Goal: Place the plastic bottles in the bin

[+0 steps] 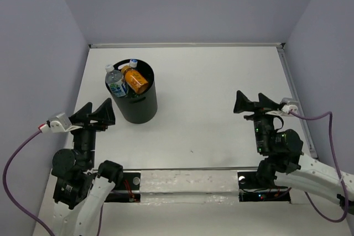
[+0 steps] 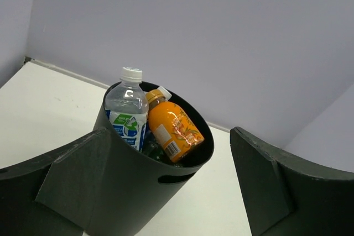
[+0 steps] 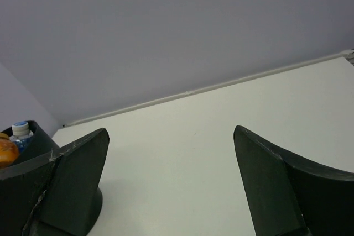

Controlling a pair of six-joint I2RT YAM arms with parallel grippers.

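Evidently finished, we hold left pincer (image 1: 97, 109) and right pincer (image 1: 251, 101) apart, empty, by the white surface's (image 1: 210, 114) near edge, since the small plastic bottles (image 1: 126, 81) fill the black cylindrical bin (image 1: 139, 106).

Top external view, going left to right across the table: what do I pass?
left gripper → bin, with the orange bottle inside it → right gripper

White table (image 1: 221, 109) — pale lilac walls (image 1: 193, 4) (three sides) enclosing it.
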